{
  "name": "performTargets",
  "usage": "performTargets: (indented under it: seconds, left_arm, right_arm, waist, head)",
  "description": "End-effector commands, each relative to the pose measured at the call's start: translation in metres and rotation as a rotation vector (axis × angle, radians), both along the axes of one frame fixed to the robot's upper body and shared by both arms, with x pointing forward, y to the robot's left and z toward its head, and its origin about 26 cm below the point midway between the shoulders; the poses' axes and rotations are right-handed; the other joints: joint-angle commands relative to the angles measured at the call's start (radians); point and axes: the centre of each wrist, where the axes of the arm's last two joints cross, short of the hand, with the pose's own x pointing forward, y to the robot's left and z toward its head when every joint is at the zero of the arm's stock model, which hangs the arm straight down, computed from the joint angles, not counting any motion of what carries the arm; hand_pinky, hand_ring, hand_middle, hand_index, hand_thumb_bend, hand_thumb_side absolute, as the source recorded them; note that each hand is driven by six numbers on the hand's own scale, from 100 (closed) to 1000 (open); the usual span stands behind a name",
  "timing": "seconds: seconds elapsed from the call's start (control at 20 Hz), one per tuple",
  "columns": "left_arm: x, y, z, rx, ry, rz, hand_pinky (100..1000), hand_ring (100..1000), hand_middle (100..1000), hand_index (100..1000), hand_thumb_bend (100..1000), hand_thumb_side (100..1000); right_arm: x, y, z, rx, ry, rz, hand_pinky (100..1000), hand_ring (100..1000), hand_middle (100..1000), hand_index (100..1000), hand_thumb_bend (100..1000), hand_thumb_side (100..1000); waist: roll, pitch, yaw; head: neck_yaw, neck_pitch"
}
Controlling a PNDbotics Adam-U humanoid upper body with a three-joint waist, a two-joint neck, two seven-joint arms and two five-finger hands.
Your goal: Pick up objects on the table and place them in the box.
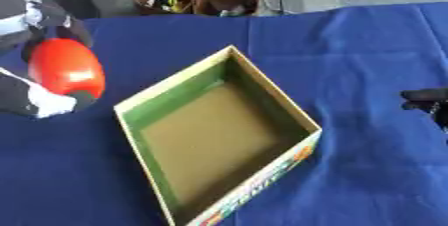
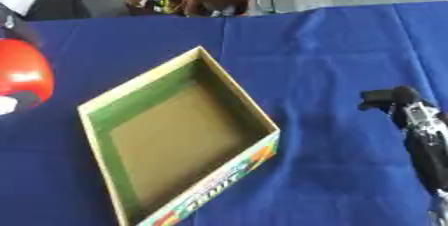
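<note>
Left eye view: the left hand [image 1: 35, 101] is wrapped around a red rounded object [image 1: 66, 67], lifted near the table's [image 1: 367, 45] left edge, beside the open box [image 1: 219, 135]. Right eye view: the right hand [image 2: 411, 112] hangs near the right edge; whether its fingers are curled or straight cannot be told.

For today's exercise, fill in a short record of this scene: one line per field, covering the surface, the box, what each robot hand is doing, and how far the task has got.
Surface: table under a blue cloth
Box: open cardboard box with green inner walls, empty, set cornerwise
Left hand: black-and-white left hand curled round a red rounded object, left of the box
Right hand: black right hand at the right edge, holding nothing; fingers unclear
Progress: nothing in the box yet
</note>
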Motion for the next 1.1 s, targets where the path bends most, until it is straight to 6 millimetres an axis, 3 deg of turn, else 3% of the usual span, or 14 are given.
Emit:
performTargets:
  seconds: [0.05,0.55,1.1]
  left_arm:
    - [-0.004,-0.014,0.012,0.004,0.001,-0.059,204,346,460,635,145,150]
    - [0.022,-0.072,0.026,-0.004,0.091,-0.247,202,336,455,630,100,202]
    - [0.066,-0.113,-0.005,0.026,0.212,-0.270,201,338,455,618,100,240]
  right_arm:
    - [-0.002,-0.003,0.006,-0.020,-0.012,0.001,910,835,563,700,100,1000]
    - [-0.003,-0.002,0.004,-0.020,0.001,0.011,910,836,563,700,100,1000]
    - [-0.002,0.000,0.005,-0.023,0.004,0.023,911,836,563,700,100,1000]
  waist:
    - [0.000,-0.027,-0.002]
    - [0.009,-0.041,-0.027]
    - [0.017,-0.034,-0.047]
  head:
    - [-0.008,0.010]
    - [-0.003,0.003]
    - [0.006,0.003]
